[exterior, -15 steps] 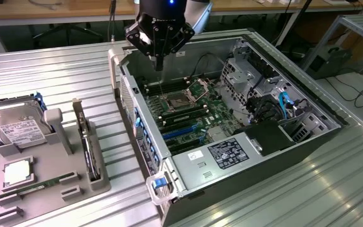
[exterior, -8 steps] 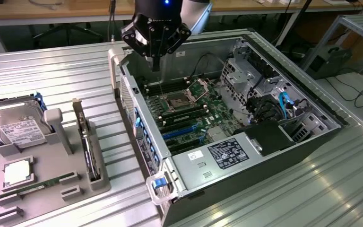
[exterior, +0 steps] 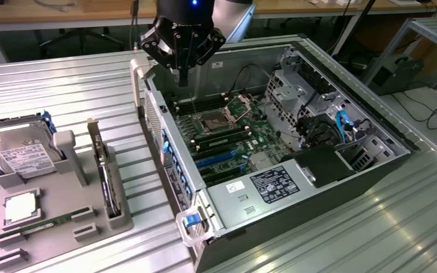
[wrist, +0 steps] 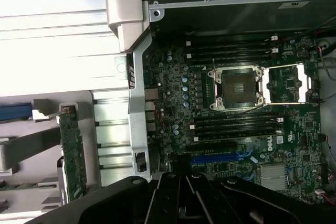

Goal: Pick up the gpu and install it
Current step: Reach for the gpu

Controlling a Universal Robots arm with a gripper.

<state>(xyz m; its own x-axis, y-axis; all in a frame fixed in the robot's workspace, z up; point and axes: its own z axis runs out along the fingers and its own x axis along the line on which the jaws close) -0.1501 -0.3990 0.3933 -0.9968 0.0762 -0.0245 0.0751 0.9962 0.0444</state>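
The gpu [exterior: 106,170] stands thin edge-on in a slot of the grey holder [exterior: 59,242] on the exterior view's left, its silver bracket end pointing away from the camera. In the wrist view the gpu [wrist: 72,153] is a green strip beside the case wall. My gripper [exterior: 182,78] hangs above the far corner of the open computer case [exterior: 279,193], over the motherboard [exterior: 226,133], well apart from the gpu. It is shut with nothing between its fingers. The black gripper [wrist: 181,176] points down at the board near the memory slots [wrist: 220,158].
A silver hard drive [exterior: 20,153], a processor chip [exterior: 21,206] and a narrow memory stick [exterior: 48,223] also sit in the holder. The case's tall metal walls, drive cage [exterior: 298,85] and cables [exterior: 340,128] surround the motherboard. Ribbed metal table [exterior: 66,91] lies between holder and case.
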